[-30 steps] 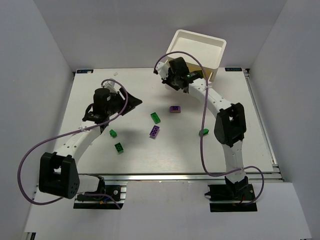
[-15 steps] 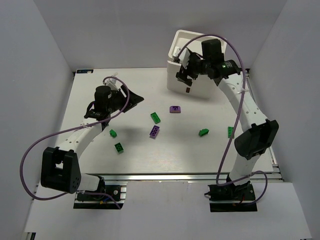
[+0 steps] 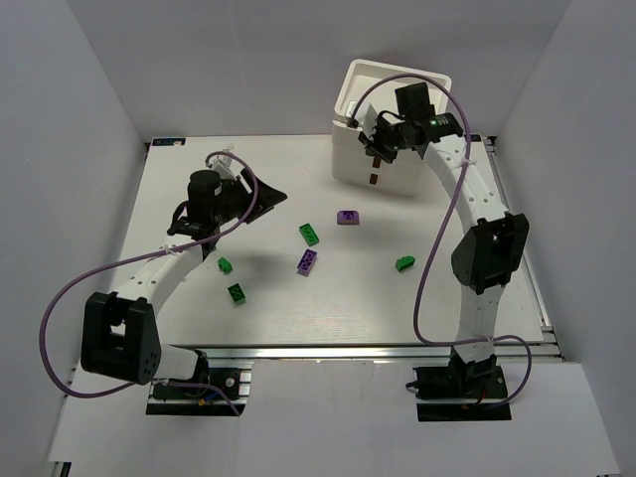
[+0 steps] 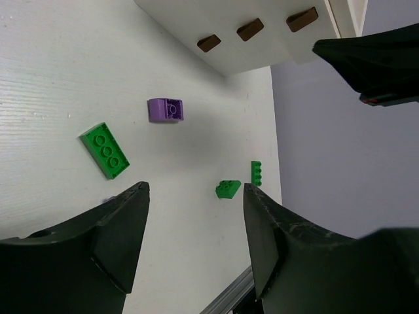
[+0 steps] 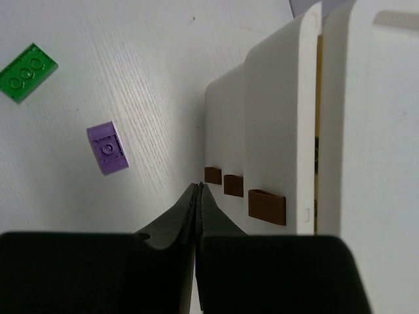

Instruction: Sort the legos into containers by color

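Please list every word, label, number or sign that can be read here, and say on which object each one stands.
No text can be read.
Brown marks on the white bins: plain, no letters.
Small dark strips at the far corners of the table: too small to read.
Legos: studs only, no print visible.

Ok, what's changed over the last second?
The right gripper swung from the left front corner of the stacked white plastic bins to their front face; it is shut on nothing. The stack seems to have shifted nearer. The open left gripper, green plastic bricks and purple plastic bricks stayed put.
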`<state>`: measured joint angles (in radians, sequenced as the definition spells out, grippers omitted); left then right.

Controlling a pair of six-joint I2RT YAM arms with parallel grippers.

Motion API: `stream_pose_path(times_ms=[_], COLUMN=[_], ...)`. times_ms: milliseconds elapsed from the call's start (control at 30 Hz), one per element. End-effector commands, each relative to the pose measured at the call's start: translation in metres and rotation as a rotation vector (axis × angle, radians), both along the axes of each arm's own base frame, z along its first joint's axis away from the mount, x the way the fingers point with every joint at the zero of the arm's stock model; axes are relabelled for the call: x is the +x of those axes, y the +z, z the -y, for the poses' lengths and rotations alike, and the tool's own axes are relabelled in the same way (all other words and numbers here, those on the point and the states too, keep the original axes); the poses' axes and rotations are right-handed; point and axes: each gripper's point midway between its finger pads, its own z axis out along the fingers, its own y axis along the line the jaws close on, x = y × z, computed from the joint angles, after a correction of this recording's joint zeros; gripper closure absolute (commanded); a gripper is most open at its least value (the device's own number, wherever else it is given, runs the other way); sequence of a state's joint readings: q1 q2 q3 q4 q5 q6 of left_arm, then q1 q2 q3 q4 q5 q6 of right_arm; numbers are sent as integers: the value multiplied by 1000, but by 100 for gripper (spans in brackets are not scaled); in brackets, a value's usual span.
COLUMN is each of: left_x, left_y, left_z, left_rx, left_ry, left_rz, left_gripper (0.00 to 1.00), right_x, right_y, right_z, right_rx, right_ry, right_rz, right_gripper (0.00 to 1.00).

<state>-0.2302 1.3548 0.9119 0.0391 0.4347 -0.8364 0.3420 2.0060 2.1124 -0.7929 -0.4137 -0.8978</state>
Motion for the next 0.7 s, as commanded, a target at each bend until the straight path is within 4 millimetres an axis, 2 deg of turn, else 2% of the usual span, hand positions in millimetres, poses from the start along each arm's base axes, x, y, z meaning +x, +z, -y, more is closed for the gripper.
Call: stream_pose_path(times_ms=[0, 133, 167, 200, 300, 433, 567, 667], left_x=[1, 0, 1, 1, 1, 0, 1, 0], left_y=[22, 22, 22, 23, 23, 22, 22, 22], left_z=[0, -1, -1, -1, -1, -1, -1, 2], left_rx=[-19, -23, -23, -23, -21, -19, -19, -19], left_ry=[-8, -4, -4, -4, -3, -2, 2, -7], left_rz=[64, 66, 66, 67, 67, 63, 64, 64], left_gripper=[31, 31, 31, 31, 31, 31, 31, 30], right_x=[8, 36, 43, 60, 79, 90, 93, 92], right_y=[-1, -9, -17, -10, -7, -11, -12, -9], right_z=[4, 13, 15, 24, 28, 31, 35, 30], right_rx=[-21, -50, -61, -76, -88, -97, -100, -77], right_ry=[-27, -154, -186, -263, -329, -348, -371, -370], right_rz=[19, 69, 78, 145, 201, 219, 236, 230], right_gripper=[100, 100, 100, 100, 100, 100, 98, 96])
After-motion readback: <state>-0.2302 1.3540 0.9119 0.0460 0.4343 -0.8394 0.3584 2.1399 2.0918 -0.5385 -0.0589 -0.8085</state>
